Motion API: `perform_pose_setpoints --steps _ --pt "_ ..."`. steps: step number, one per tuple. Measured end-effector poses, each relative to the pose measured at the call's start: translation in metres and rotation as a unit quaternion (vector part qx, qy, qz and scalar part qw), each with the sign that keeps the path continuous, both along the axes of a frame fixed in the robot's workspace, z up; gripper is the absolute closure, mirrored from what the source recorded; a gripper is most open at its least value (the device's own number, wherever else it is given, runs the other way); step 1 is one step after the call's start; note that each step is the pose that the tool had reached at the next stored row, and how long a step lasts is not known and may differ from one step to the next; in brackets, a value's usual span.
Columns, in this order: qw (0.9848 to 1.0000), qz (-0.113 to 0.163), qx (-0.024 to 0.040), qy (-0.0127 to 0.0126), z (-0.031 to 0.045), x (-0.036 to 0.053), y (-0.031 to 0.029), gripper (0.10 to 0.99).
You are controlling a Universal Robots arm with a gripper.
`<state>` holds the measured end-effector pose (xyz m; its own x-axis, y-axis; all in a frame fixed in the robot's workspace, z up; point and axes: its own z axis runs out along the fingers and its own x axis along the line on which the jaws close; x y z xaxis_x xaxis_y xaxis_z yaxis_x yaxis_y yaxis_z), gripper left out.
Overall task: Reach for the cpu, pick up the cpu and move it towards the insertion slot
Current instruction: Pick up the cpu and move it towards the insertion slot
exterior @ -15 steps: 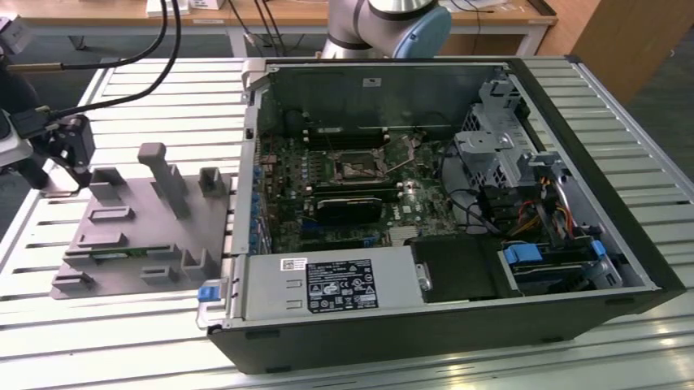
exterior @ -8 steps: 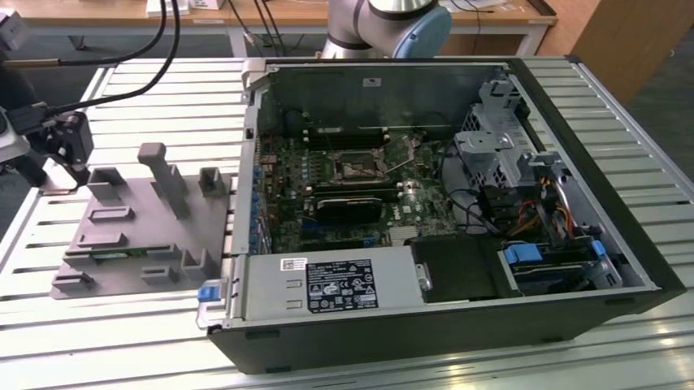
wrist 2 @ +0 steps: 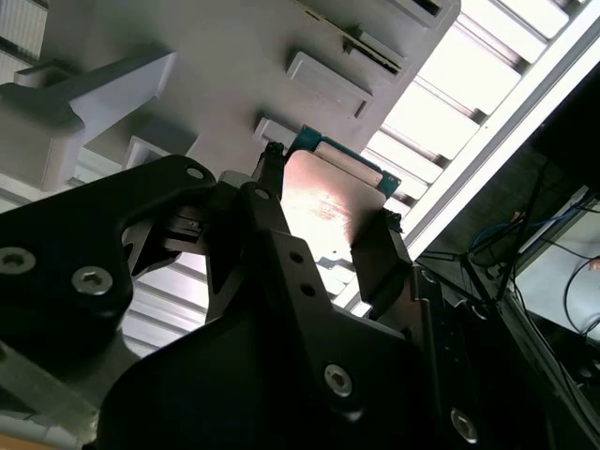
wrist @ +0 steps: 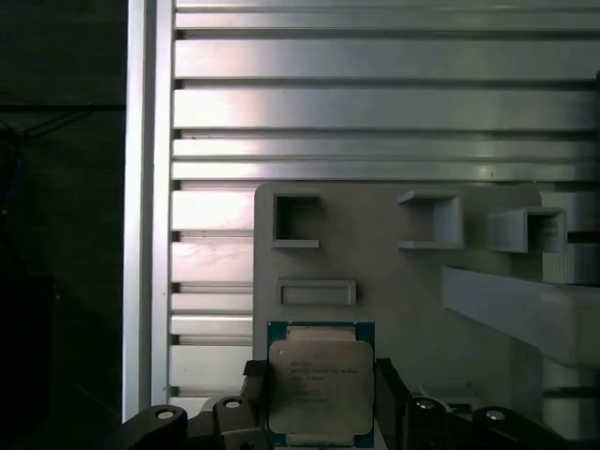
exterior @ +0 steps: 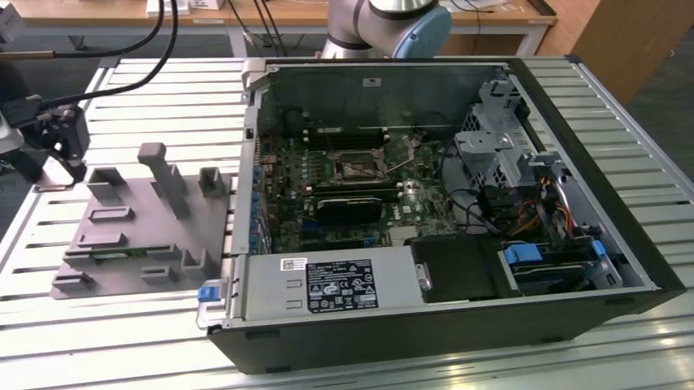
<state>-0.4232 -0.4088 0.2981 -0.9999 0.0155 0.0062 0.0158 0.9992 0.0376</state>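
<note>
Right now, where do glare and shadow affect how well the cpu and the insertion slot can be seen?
Second wrist view: the cpu has a bright reflection washing over its metal top, while the tool gripping it is dark. First wrist view: the cpu is evenly lit, without glare. Exterior view: the slatted table glares pale, and the insertion slot lies dim inside the computer case.

The arm's base (exterior: 385, 24) stands well beyond the far side of the grey tray (exterior: 141, 240), towards the exterior view's right. The hand (exterior: 71, 162) hangs over the tray's far corner at the exterior view's left, pointing down. In both wrist views its two black fingers (wrist: 253, 398) press opposite edges of the cpu (wrist: 322, 384), clamping it.
</note>
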Motion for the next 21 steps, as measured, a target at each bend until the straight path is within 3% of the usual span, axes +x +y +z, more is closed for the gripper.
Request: perform_pose_setpoints --steps 21 --pt "1.0 0.0 0.0001 -0.0001 0.0229 0.0 0.0 0.545"
